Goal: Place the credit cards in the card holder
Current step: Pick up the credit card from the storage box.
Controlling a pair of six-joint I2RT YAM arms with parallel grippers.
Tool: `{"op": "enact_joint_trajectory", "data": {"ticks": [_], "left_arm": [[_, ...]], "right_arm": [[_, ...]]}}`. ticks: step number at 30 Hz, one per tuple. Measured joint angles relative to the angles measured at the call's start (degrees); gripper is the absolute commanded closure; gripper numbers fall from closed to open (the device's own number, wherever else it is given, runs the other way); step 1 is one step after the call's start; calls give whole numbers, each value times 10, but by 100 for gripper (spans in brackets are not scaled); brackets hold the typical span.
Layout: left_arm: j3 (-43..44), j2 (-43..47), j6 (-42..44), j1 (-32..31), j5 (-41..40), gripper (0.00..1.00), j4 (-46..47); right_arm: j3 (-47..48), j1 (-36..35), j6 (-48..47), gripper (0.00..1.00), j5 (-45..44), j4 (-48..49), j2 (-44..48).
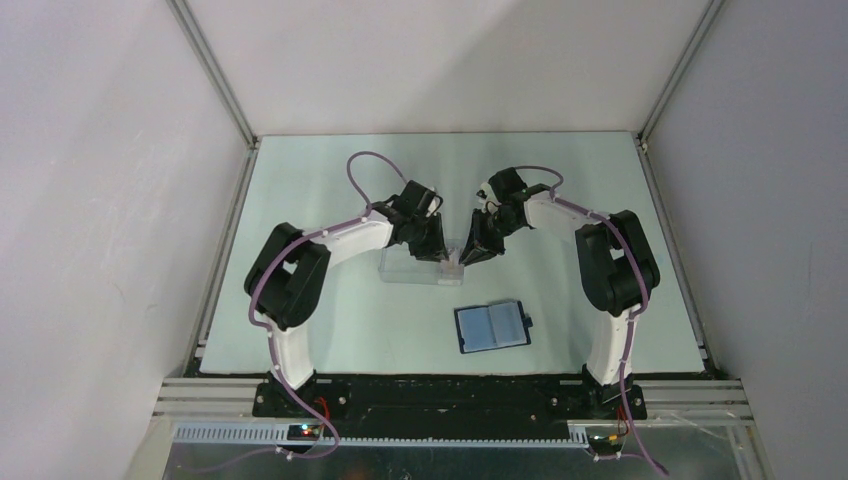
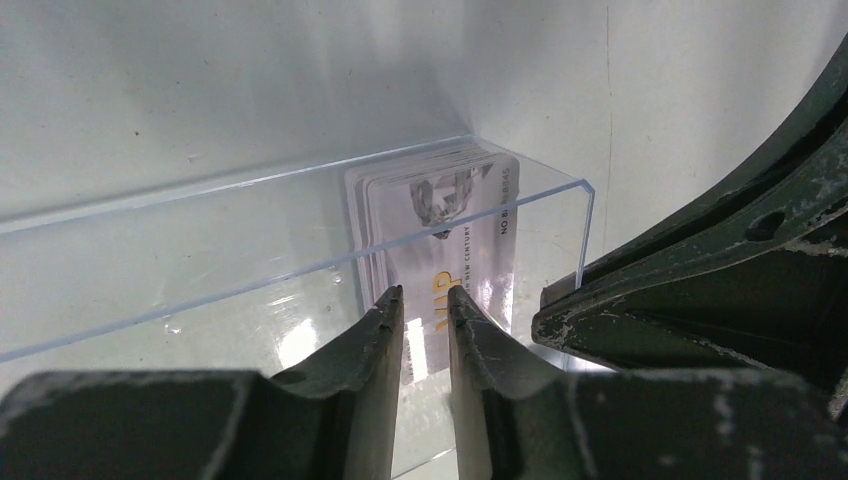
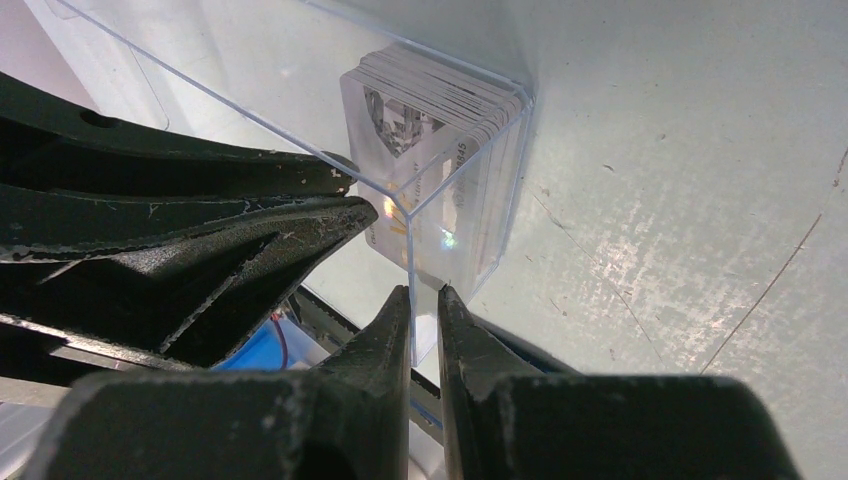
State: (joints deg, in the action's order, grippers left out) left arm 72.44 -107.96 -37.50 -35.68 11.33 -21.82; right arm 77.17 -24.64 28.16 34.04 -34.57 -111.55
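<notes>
Clear tray (image 2: pixel 200 190) holds cards (image 2: pixel 440 230) upright at its end, just ahead of slightly spread left gripper (image 2: pixel 425 300); right gripper (image 3: pixel 425 300) pinches tray wall.

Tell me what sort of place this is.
Probably a lab robot test cell: a pale table boxed in by white panels on aluminium rails, two robot arms bolted at its near edge, and only staged props, a clear tray of cards and a blue card holder.
</notes>
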Motion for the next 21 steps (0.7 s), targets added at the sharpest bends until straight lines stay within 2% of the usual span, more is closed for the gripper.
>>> {"op": "enact_joint_trajectory", "data": {"ticks": [6, 11, 14, 17, 21], "left_arm": [[0, 0, 0, -1, -3, 62, 2], [0, 2, 1, -1, -11, 61, -4], [0, 2, 1, -1, -16, 64, -7], [0, 2, 1, -1, -18, 72, -10], [0, 2, 2, -1, -17, 74, -11]], "right_arm": [[0, 0, -1, 89, 0, 0, 0], [1, 0, -4, 89, 2, -1, -1], [3, 0, -4, 89, 2, -3, -2], [3, 1, -6, 89, 3, -3, -3], [3, 1, -8, 89, 4, -3, -3]]}}
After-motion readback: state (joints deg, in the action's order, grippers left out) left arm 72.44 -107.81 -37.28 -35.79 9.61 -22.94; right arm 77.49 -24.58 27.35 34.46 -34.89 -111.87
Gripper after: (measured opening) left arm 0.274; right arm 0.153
